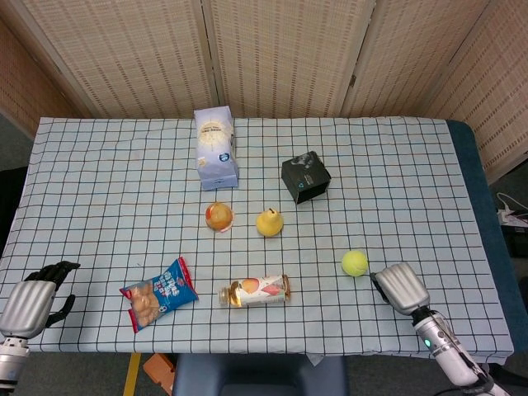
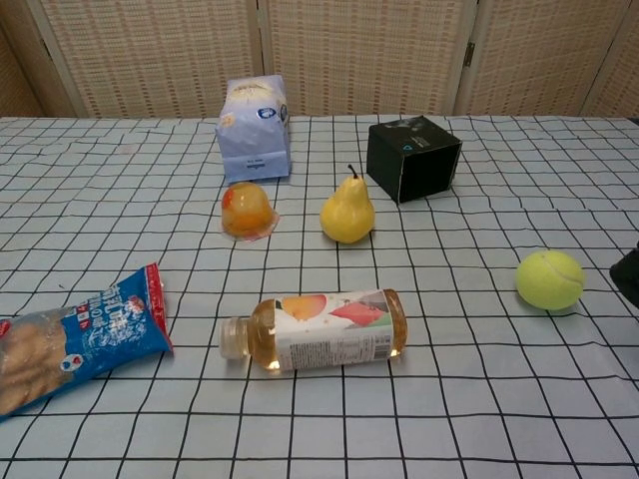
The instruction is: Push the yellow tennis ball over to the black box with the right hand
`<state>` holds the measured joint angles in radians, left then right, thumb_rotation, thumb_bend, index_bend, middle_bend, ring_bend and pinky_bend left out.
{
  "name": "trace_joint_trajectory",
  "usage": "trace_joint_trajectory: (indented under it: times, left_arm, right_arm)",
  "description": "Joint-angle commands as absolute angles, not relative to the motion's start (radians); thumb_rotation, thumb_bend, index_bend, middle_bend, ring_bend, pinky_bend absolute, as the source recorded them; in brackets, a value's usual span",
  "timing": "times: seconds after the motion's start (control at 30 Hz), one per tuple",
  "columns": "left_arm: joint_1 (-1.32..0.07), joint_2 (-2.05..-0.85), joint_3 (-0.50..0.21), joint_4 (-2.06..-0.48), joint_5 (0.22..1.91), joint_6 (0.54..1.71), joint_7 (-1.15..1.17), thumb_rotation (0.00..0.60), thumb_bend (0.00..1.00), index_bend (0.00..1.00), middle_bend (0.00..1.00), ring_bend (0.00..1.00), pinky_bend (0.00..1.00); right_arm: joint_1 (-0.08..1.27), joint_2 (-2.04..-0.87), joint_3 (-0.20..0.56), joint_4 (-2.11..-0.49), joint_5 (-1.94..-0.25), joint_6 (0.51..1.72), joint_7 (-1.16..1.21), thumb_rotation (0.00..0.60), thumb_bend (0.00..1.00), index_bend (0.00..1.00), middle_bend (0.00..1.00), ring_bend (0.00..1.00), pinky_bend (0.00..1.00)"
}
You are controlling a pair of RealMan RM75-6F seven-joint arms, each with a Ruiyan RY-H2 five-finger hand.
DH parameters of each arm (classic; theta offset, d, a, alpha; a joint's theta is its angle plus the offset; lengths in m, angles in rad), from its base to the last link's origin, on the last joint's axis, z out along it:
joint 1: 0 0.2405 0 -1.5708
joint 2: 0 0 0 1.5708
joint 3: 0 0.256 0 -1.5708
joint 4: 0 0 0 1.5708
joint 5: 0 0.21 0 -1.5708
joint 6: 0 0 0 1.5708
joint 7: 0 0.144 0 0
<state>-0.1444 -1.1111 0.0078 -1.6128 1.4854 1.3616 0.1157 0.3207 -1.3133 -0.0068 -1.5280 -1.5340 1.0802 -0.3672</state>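
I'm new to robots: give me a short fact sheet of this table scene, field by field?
ball: yellow tennis ball, front right of table
goal: black box, farther back, apart from ball
right hand: right hand just beside ball, no contact visible
left hand: left hand at front left table edge, holding nothing
between: pear left of the ball-box path

We see a fuzzy matt felt tennis ball (image 1: 355,263), a matt black box (image 1: 305,177) with a slight sheen, smooth silvery metal-look right hand (image 1: 399,286), checked cloth tablecloth (image 1: 396,165), glossy plastic bottle (image 1: 255,290), woven screen (image 1: 280,58)
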Motion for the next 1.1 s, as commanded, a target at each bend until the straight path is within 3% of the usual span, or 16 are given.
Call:
trace_joint_trajectory:
  times: [0.03,0.67,1.1]
  left_arm:
    - [-0.145,-1.111,0.007,-1.613,1.484,1.361,0.115,0.600,0.42,0.24,0.23,0.23,0.37]
    - [-0.141,-1.108,0.002,-1.615,1.476,1.370,0.111,0.600,0.42,0.26,0.23,0.23,0.37]
    - [-0.139,-1.102,0.003,-1.617,1.479,1.371,0.101,0.600,0.42,0.26,0.24,0.23,0.37]
  right_arm:
    - [0.340,-1.336,-0.002,-1.521,-1.508,1.049,-0.379,0.600,0.92,1.00,0.92,0.77,1.00]
    - [0.417,-1.489,0.026,-1.332,-1.464,0.994,-0.317,0.600,0.92,1.00,0.92,0.77,1.00]
    - [0.483,-1.521,0.031,-1.240,-1.451,0.917,-0.247,0.600,0.92,1.00,0.92,0.77,1.00]
